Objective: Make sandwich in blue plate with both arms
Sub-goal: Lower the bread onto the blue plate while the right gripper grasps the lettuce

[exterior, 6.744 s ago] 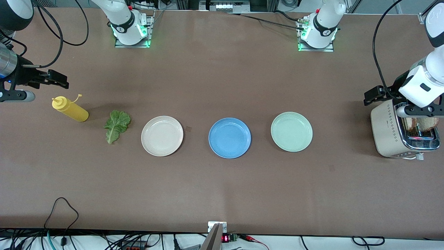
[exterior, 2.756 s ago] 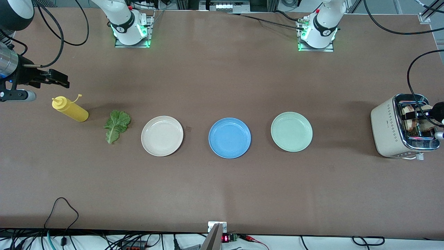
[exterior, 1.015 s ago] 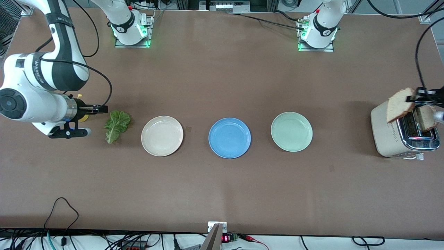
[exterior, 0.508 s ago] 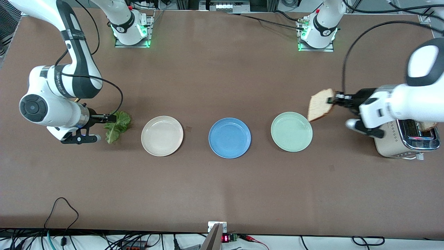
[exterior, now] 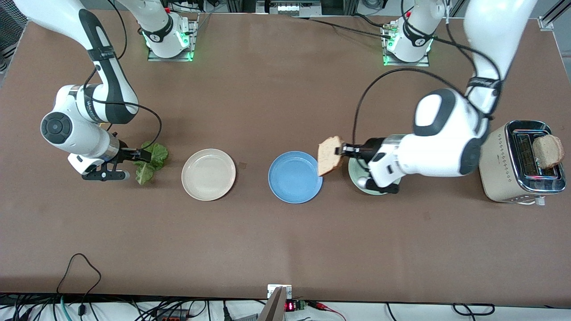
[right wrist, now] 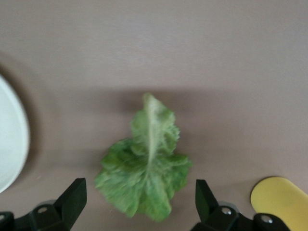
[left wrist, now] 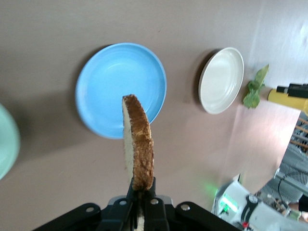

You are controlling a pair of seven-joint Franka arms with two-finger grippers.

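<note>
The blue plate [exterior: 294, 177] [left wrist: 120, 89] lies mid-table with nothing on it. My left gripper [exterior: 345, 150] [left wrist: 141, 187] is shut on a tan bread slice [exterior: 330, 155] [left wrist: 138, 144], held on edge over the plate's rim toward the left arm's end. A second bread slice [exterior: 548, 150] sticks up from the toaster. The green lettuce leaf [exterior: 151, 158] [right wrist: 147, 163] lies on the table toward the right arm's end. Over it is my right gripper [exterior: 142, 155] [right wrist: 139, 195], open, its fingers on either side of the leaf's wide end.
A cream plate [exterior: 208, 174] [left wrist: 221, 79] sits between lettuce and blue plate. The pale green plate [exterior: 357, 176] is mostly covered by my left arm. The toaster [exterior: 499, 165] stands at the left arm's end. A yellow bottle [right wrist: 281, 197] [left wrist: 284, 95] lies beside the lettuce.
My left arm has carried the bread from the toaster, past the green plate, to the blue plate's rim. My right gripper has moved in over the lettuce, staying open.
</note>
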